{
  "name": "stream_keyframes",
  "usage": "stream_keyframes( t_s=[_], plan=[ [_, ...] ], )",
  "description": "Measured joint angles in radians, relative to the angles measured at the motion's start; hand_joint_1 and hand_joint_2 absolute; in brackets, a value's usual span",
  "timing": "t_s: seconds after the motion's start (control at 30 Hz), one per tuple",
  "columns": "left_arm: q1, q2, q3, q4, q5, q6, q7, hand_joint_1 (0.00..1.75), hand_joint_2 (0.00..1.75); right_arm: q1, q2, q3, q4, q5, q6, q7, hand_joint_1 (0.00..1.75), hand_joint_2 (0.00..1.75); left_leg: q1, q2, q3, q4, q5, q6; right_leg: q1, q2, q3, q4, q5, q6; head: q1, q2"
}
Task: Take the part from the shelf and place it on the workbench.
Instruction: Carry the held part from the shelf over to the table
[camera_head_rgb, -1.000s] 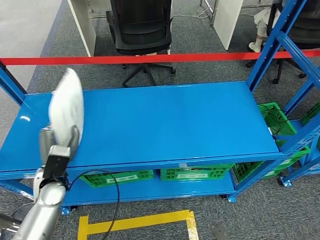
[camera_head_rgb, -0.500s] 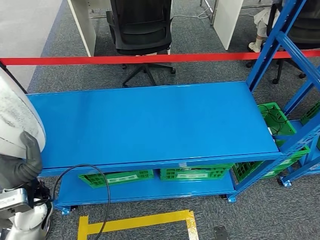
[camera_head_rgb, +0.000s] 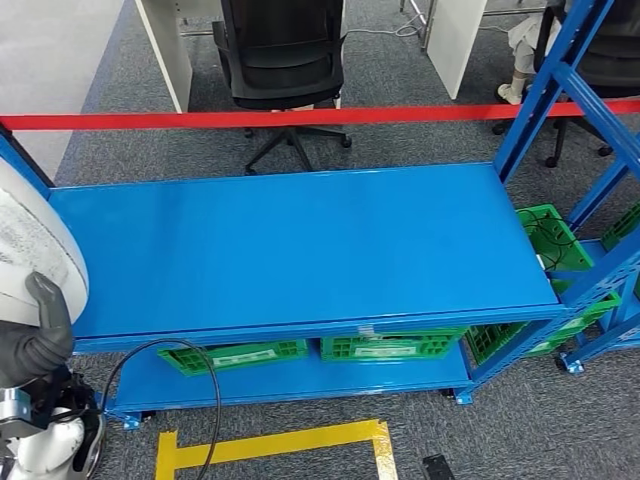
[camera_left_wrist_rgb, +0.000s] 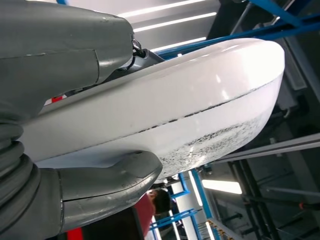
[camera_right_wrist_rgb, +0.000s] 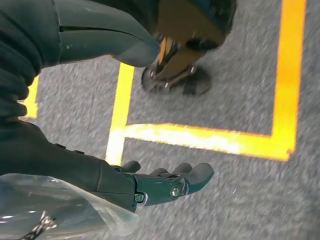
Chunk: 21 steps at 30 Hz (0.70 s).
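Holding the white part (camera_head_rgb: 34, 245) at the 9 o'clock edge of the head view, the left hand (camera_head_rgb: 34, 340) has dark fingers (camera_head_rgb: 47, 312) curled up around the part's lower rim. Part is a pale rounded shell, lifted off any surface, just beside the left end of the blue shelf (camera_head_rgb: 302, 240). Shelf top runs 9 to 3 o'clock across the middle; green crates (camera_head_rgb: 385, 346) sit on the lower level beneath it. Red barrier tape (camera_head_rgb: 302, 117) crosses at 12 o'clock, with a black office chair (camera_head_rgb: 281, 60) behind. Blue shelf frame (camera_head_rgb: 573, 120) stands at 3 o'clock. Yellow floor tape (camera_head_rgb: 302, 440) lies at 6 o'clock.

Left wrist view: part (camera_left_wrist_rgb: 181, 110) is clamped between the thick grey thumb (camera_left_wrist_rgb: 113, 177) on 1 side and the hand's cover on the other; grip looks firm. Speckled dark marks show along the part's edge.

Right wrist view: right hand (camera_right_wrist_rgb: 151, 182) hangs over grey carpet, fingers (camera_right_wrist_rgb: 188, 175) straight and lying close together, holding nothing. Yellow floor tape (camera_right_wrist_rgb: 211, 140) lies under it.

Progress, as a judgement: pickup looks done, since the part is in hand but the robot still faces the shelf. Left to do: bring the part over the bench top, set it down, release.
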Motion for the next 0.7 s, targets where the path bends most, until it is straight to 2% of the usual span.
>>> stream_keyframes(
  t_s=[0.13,0.2,0.27,0.3,0.37,0.4,0.43,0.47,0.53,0.57,0.6,0.63,0.7],
  plan=[
    [0.019,-0.001,0.000,0.000,-0.010,0.012,0.018,1.75,1.75,-0.001,0.000,-0.002,0.001,0.015,-0.090,0.090,0.00,1.75,-0.004,0.000,-0.002,0.005,-0.002,0.007,-0.004,0.000,0.000,-0.002,0.003,0.006,0.000,0.000],
    [0.022,-0.004,0.000,0.000,-0.021,0.019,0.028,1.75,1.75,-0.001,0.000,-0.002,0.001,0.033,-0.117,0.138,0.00,1.75,-0.002,0.001,0.000,-0.003,0.004,0.016,-0.004,0.000,-0.001,-0.006,0.004,0.014,0.000,0.000],
    [0.021,-0.009,-0.001,0.002,-0.031,0.021,0.037,1.75,1.75,-0.003,0.000,-0.002,0.002,0.049,-0.132,0.170,0.00,1.75,0.004,0.006,0.007,-0.022,0.016,0.027,-0.003,-0.003,-0.016,0.017,-0.011,0.019,0.001,0.000],
    [0.019,-0.012,-0.002,0.005,-0.035,0.019,0.042,1.75,1.75,-0.004,0.000,-0.002,0.002,0.053,-0.136,0.179,0.00,1.75,0.007,0.009,0.011,-0.030,0.021,0.032,-0.002,-0.005,-0.038,0.058,-0.033,0.021,0.003,0.000],
    [0.014,-0.016,-0.006,0.018,-0.039,0.007,0.054,1.75,1.75,-0.004,0.000,-0.002,0.002,0.056,-0.138,0.188,0.00,1.75,0.007,0.013,0.010,-0.032,0.022,0.034,-0.002,-0.006,-0.108,0.188,-0.084,0.024,0.004,0.000],
    [0.010,-0.017,-0.008,0.027,-0.037,-0.002,0.060,1.75,1.75,-0.004,0.000,-0.002,0.002,0.057,-0.137,0.190,0.00,1.75,0.007,0.014,0.010,-0.031,0.022,0.034,-0.003,-0.007,-0.141,0.244,-0.097,0.027,0.004,0.000],
    [0.007,-0.019,-0.012,0.037,-0.034,-0.013,0.066,1.75,1.75,-0.003,0.000,-0.002,0.002,0.057,-0.137,0.192,0.00,1.75,0.008,0.014,0.011,-0.031,0.020,0.032,-0.004,-0.007,-0.159,0.268,-0.090,0.029,0.004,0.000],
    [0.003,-0.020,-0.015,0.046,-0.030,-0.024,0.070,1.75,1.75,-0.003,0.000,-0.002,0.002,0.058,-0.137,0.194,0.00,1.75,0.010,0.014,0.013,-0.030,0.018,0.029,-0.006,-0.008,-0.158,0.248,-0.062,0.031,0.005,0.000],
    [-0.006,-0.023,-0.023,0.060,-0.021,-0.043,0.075,1.75,1.75,-0.003,0.000,-0.002,0.002,0.060,-0.136,0.198,0.00,1.75,0.014,0.014,0.020,-0.026,0.008,0.018,-0.009,-0.010,-0.111,0.128,0.013,0.036,0.005,0.000],
    [-0.011,-0.024,-0.026,0.065,-0.018,-0.047,0.076,1.75,1.75,-0.004,0.000,-0.002,0.003,0.060,-0.136,0.199,0.00,1.75,0.014,0.014,0.021,-0.021,0.002,0.010,-0.010,-0.011,-0.081,0.067,0.034,0.035,0.006,0.000],
    [-0.015,-0.024,-0.028,0.069,-0.017,-0.049,0.076,1.75,1.75,-0.005,0.001,-0.002,0.004,0.060,-0.136,0.200,0.00,1.75,0.013,0.013,0.020,-0.015,-0.003,0.004,-0.009,-0.010,-0.063,0.031,0.041,0.030,0.007,0.000],
    [-0.019,-0.024,-0.029,0.073,-0.016,-0.051,0.077,1.75,1.75,-0.005,0.002,-0.002,0.005,0.060,-0.136,0.200,0.00,1.75,0.012,0.013,0.018,-0.012,-0.005,-0.002,-0.006,-0.009,-0.055,0.018,0.035,0.023,0.007,0.000],
    [-0.024,-0.024,-0.031,0.079,-0.015,-0.052,0.078,1.75,1.75,-0.003,0.002,-0.003,0.005,0.060,-0.136,0.201,0.00,1.75,0.011,0.013,0.016,-0.010,-0.008,-0.008,-0.004,-0.008,-0.054,0.019,0.030,0.005,0.005,0.000]
  ],
)
